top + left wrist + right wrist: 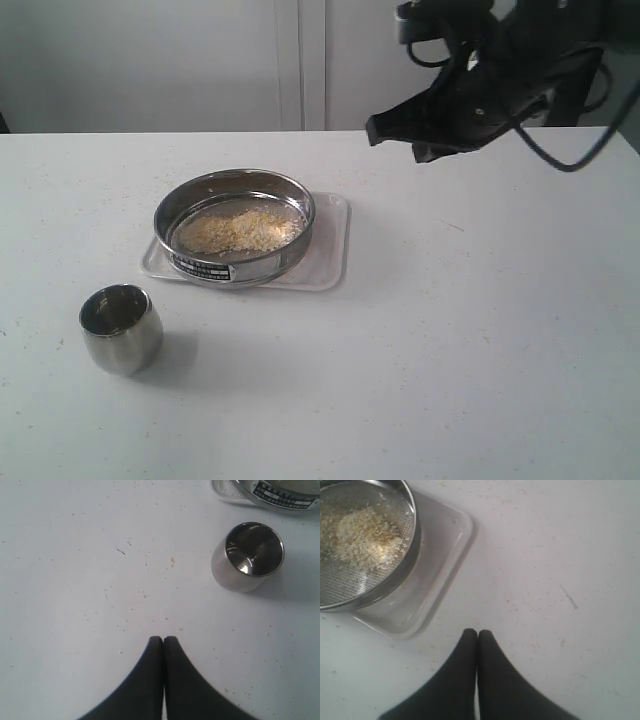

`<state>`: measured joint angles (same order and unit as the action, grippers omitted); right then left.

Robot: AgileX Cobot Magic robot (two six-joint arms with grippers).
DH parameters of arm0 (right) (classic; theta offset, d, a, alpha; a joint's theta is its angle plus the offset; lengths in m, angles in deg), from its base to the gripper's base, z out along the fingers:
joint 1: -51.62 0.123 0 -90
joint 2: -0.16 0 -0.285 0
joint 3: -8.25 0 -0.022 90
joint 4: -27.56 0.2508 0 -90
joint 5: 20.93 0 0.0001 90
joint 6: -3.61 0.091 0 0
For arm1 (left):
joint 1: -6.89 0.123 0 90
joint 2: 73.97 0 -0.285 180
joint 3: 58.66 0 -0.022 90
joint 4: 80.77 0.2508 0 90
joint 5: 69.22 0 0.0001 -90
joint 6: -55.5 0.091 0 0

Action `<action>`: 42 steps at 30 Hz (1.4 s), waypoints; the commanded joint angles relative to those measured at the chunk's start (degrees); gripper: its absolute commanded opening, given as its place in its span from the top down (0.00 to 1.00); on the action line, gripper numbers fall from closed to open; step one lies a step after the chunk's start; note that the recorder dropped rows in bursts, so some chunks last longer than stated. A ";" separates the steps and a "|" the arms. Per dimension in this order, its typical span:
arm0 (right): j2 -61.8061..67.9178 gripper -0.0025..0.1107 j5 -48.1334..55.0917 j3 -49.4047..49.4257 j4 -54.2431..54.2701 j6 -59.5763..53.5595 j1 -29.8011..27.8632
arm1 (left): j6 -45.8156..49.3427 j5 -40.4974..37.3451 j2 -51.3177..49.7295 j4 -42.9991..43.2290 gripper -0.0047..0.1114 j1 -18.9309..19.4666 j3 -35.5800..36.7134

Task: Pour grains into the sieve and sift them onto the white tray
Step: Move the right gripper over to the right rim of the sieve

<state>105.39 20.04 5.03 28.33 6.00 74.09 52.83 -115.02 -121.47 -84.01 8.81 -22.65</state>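
**Sieve on tray, both grippers closed and clear**

One sieve sits on one white tray, pushed toward the tray's 9 o'clock end. Its ring covers most of that end, so the widest bare strip of tray lies on the 3 o'clock side. The label on the sieve's wall faces 6 o'clock. One loose heap of grains lies on the mesh, spread across the middle from near 9 o'clock to near 3 o'clock and short of the ring at 9 o'clock.

One steel cup stands upright on the desk at 7 o'clock from the sieve, apart from the tray's edge with a band of bare desk between them. The left wrist view shows fine specks scattered on the desk near the cup.

Two grippers are in view. The right gripper hangs in the air at 2 o'clock from the sieve, above the desk's far edge and well apart from the tray; its wrist view shows the fingertips pressed together with nothing between them, over bare desk beside the tray's corner. The left gripper shows only in its own wrist view, fingertips likewise together and holding nothing, over bare desk with the cup and a piece of the sieve's wall ahead of it.

The widest open desk runs from 3 to 6 o'clock of the tray.
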 commanded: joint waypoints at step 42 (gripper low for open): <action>33.95 0.66 -2.70 -25.47 8.47 8.30 5.99 | -0.02 -0.10 0.31 -0.49 0.96 0.18 -0.09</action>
<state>138.75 17.75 -20.00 37.55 14.09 80.21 52.83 -114.81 -121.47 -84.01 8.81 -22.65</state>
